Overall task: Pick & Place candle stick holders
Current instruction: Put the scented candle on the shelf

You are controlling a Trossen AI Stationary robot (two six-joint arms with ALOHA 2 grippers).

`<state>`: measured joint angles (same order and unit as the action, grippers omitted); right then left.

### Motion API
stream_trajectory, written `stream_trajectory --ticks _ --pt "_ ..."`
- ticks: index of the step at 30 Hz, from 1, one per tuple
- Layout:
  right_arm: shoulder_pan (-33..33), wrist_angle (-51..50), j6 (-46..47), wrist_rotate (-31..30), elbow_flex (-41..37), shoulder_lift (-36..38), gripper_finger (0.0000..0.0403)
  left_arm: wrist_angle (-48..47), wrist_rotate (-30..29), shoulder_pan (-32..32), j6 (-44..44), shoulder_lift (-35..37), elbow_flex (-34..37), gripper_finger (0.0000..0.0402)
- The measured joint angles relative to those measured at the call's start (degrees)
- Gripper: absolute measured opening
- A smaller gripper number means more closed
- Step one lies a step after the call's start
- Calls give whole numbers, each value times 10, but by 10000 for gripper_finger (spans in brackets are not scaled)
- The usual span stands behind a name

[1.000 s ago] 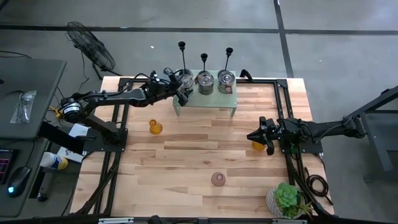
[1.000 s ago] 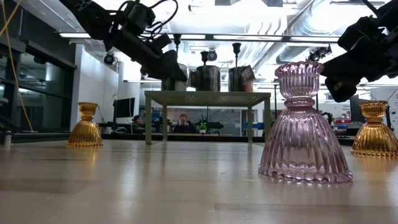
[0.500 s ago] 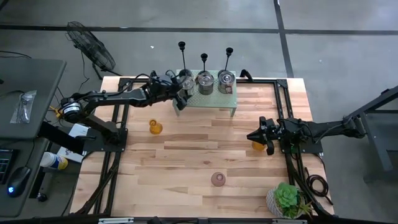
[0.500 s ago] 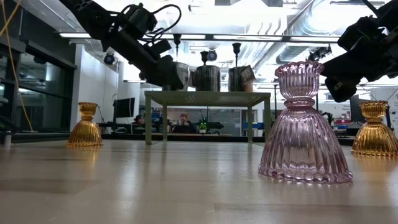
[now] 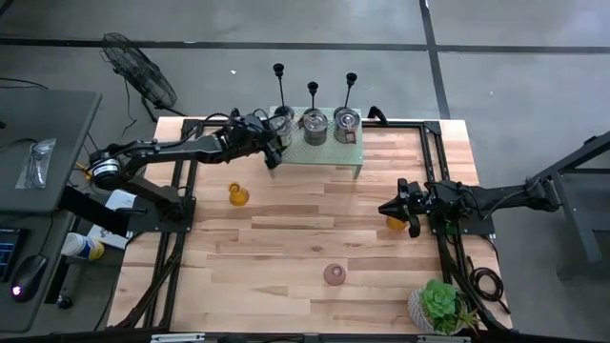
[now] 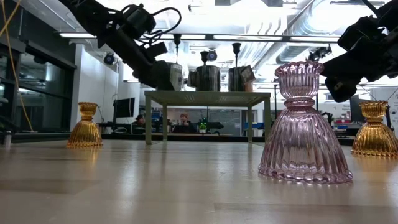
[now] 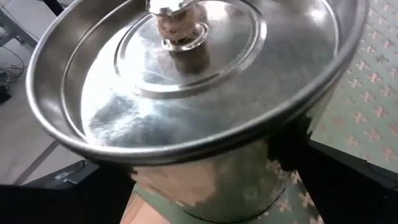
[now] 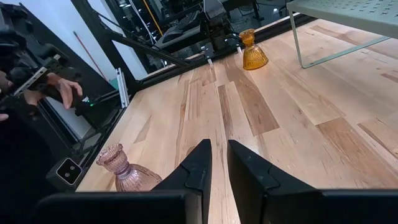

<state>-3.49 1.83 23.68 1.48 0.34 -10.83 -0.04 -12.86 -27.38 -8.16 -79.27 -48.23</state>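
Note:
Three thin black candle stick holders (image 5: 280, 90) (image 5: 313, 95) (image 5: 350, 90) rise at the far side, behind three silver lidded tins on a small green stand (image 5: 334, 152); their bases are hidden. My left gripper (image 5: 274, 148) reaches from the left to the leftmost tin (image 7: 199, 81) and is open around it. My right gripper (image 5: 389, 208) hovers at the table's right, shut and empty, beside an amber glass holder (image 5: 394, 225). A second amber holder (image 5: 237, 195) and a pink glass one (image 5: 334, 274) stand upright on the table. My left gripper has the leftmost tin between its two fingers, one dark finger (image 7: 68, 193) on each side of the tin's wall (image 7: 249, 174), below the lid's rim. The fingers come slanting down from the table's left. The tin stays upright on the green stand.
The green stand's legs (image 6: 148, 118) rise from the far middle of the table. A potted plant (image 5: 440, 307) sits at the near right corner. A person's hand (image 8: 56, 87) shows beyond the table in the right wrist view. Black frame rails run along both sides.
My left gripper has gone a little toward the table's left edge, and the leftmost tin has stayed in place beside the middle tin. The candle stick holders have stayed where they were.

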Motion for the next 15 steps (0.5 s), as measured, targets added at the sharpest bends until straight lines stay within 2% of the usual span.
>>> stream_trajectory --ticks 6,15 --pt "0 0 0 0 0 0 44 -24 7 0 -21 16 0 397" --pt "0 0 0 0 0 0 44 31 26 0 -32 16 2 397"
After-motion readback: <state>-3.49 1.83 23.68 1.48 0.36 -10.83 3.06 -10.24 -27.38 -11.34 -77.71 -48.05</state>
